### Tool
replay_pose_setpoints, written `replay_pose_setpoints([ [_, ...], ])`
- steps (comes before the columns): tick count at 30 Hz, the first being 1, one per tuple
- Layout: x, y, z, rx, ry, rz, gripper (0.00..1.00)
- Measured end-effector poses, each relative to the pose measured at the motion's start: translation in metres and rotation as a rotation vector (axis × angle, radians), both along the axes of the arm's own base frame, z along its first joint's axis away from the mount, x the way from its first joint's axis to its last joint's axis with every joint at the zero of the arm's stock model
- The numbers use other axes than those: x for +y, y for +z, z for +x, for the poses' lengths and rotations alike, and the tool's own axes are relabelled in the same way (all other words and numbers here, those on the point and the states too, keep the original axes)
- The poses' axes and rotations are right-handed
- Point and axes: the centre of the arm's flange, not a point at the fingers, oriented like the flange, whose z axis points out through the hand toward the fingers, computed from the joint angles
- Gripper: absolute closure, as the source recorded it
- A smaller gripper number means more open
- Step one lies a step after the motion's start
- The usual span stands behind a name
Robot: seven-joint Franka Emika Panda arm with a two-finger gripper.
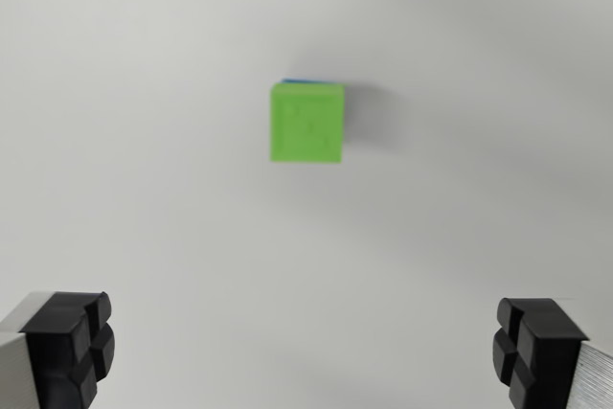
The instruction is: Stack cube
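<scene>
Looking straight down, I see my pincer spread wide and empty, its two black rubber-padded fingertips sitting in the lower corners of the wrist view. The bright green plastic cube lies well above them, just above the middle of the plain white tabletop. A thin sliver of a blue block peeks out along its top edge, directly beneath it.
</scene>
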Motion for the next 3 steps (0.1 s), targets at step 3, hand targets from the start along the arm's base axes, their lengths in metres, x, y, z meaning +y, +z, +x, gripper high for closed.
replay_pose_setpoints([
  [3,0.0,0.0,0.0,0.0,0.0,0.0,0.0],
])
